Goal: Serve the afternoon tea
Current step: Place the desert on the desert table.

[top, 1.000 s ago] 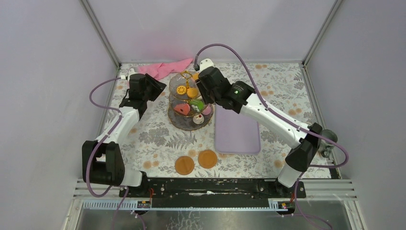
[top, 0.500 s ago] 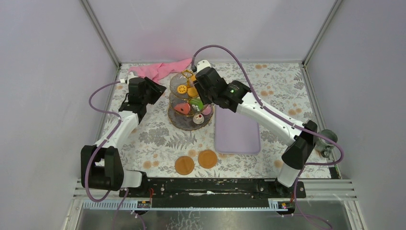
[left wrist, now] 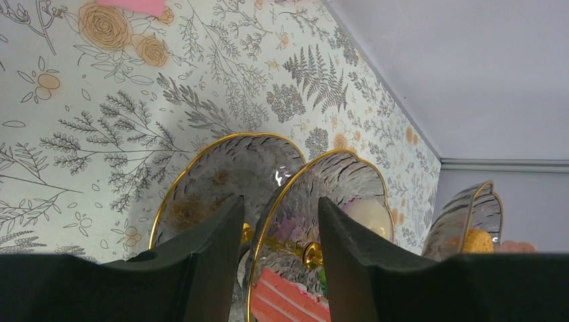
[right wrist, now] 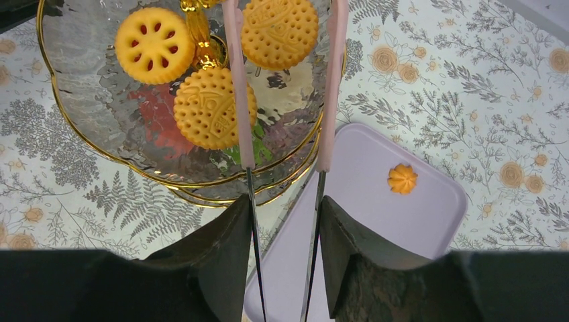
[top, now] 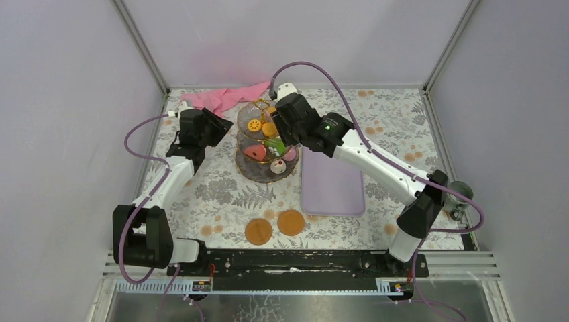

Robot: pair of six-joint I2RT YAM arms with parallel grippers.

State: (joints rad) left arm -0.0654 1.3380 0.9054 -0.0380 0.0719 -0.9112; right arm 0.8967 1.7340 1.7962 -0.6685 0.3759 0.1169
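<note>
Glass three-tier stand (top: pixel 265 144) sits at the lilac tray's (top: pixel 332 188) 10 o'clock; right end effector (right wrist: pixel 283 204) pinches pink tongs (right wrist: pixel 236 80) over a top-tier biscuit (right wrist: pixel 278 30); left end effector (left wrist: pixel 278 201) hovers spread at the stand's 9 o'clock.

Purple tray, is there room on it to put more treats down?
Yes. The lilac tray is bare apart from one small orange pastry near one edge. The table beside the tray, between the glass stand and two orange discs, is also free. The stand's top tier is crowded: three biscuits plus the pink tongs over it.
</note>
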